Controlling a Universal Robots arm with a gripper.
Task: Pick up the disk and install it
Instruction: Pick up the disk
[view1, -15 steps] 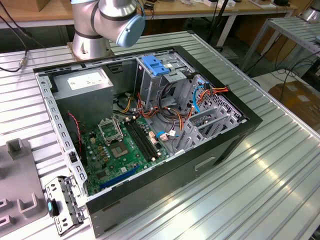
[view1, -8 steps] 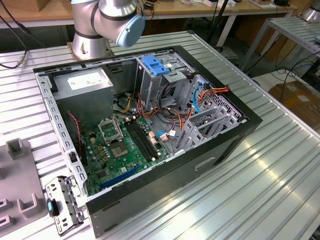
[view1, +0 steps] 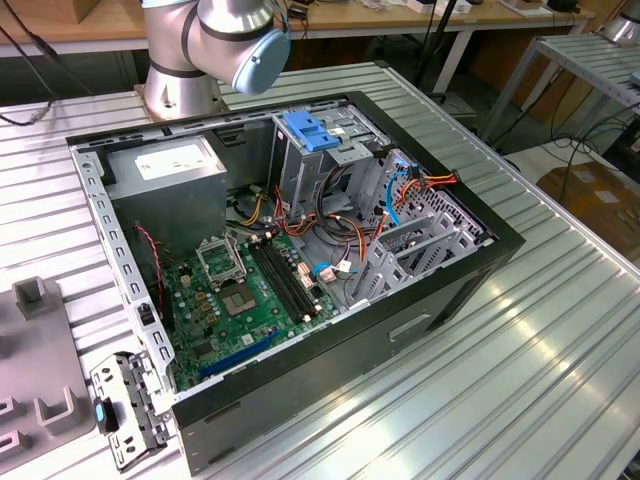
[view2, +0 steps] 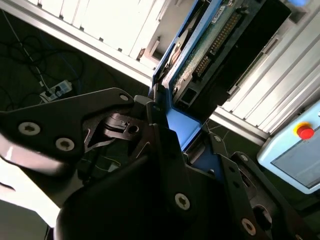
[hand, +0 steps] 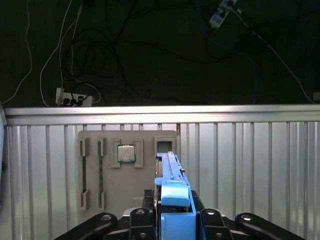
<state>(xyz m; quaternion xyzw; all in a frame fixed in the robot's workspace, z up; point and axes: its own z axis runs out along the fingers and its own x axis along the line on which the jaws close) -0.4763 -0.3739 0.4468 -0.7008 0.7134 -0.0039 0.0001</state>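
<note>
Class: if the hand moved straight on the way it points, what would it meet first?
Probably the grey tray on the ribbed table. By the first wrist view, the disk gripped in the hand would touch it first. Depth is unclear.

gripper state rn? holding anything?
Gripper: closed, holding the disk upright between its fingers.

Loose cables (view1: 343, 237) beside drive cage (view1: 350, 152)
</note>
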